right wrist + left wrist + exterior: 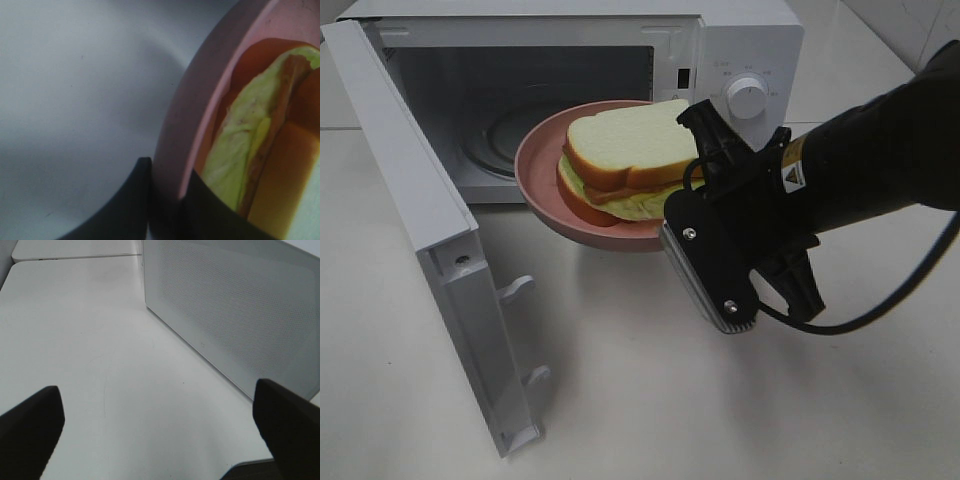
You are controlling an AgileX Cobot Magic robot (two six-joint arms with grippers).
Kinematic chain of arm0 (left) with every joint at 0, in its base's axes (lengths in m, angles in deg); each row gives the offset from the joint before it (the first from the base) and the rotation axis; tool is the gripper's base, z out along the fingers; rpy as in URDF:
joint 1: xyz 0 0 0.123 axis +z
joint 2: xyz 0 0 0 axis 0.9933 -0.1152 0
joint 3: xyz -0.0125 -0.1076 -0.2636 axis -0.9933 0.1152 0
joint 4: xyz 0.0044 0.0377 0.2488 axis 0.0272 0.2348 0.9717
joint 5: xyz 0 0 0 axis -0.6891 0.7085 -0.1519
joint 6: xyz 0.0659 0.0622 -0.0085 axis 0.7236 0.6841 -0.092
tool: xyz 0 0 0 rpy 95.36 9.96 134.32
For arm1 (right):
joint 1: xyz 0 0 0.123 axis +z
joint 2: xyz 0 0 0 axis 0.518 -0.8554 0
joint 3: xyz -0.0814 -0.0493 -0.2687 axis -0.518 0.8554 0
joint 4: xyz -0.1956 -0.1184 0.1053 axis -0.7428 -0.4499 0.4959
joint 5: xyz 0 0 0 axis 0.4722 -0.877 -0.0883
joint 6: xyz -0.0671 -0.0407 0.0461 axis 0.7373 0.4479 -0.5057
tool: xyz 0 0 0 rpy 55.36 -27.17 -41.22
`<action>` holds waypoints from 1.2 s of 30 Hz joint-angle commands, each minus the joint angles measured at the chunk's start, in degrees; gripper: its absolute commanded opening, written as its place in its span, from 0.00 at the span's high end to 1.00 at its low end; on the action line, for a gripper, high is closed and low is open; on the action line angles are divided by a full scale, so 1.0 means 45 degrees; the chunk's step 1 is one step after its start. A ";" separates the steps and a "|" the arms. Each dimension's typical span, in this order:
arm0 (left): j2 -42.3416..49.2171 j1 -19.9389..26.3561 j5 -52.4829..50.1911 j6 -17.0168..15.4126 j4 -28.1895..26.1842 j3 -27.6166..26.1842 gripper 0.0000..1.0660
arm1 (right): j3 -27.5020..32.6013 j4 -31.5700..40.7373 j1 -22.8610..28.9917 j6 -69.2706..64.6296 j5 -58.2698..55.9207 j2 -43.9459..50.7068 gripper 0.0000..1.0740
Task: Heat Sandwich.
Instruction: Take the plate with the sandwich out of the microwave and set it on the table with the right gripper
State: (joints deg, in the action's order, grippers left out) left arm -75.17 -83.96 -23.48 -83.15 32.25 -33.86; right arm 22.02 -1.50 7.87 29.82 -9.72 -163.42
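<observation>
Fingers nearly closed — pinching the pink plate rim.

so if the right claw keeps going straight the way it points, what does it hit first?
Probably nothing at once: the right claw, gripping the plate with the sandwich, points down and across in front of the open microwave; the white tabletop likely comes first.

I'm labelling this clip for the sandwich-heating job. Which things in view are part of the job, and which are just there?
Part of the job:
- sandwich
- pink plate carrying it
- microwave, with its door open
- right gripper, shut on the plate's rim

Just there:
- white table
- left gripper, open and holding nothing, beside the microwave door
</observation>
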 commanded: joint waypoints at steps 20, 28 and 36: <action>0.0204 0.0064 0.0038 -0.0025 -0.0102 0.0000 0.08 | 0.2878 -0.1070 -0.0025 -0.1541 -0.2585 0.5131 1.00; 0.0204 0.0064 0.0038 -0.0025 -0.0102 0.0000 0.08 | 0.3871 -0.1668 -0.0025 -0.2661 -0.3259 0.6646 1.00; 0.0204 0.0064 0.0038 -0.0025 -0.0102 0.0000 0.08 | 0.4507 -0.3209 -0.0089 -0.5169 -0.4151 0.7665 1.00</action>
State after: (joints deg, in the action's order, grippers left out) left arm -75.17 -83.96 -23.48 -83.15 32.25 -33.86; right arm 42.30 -12.79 7.87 11.25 -28.92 -129.90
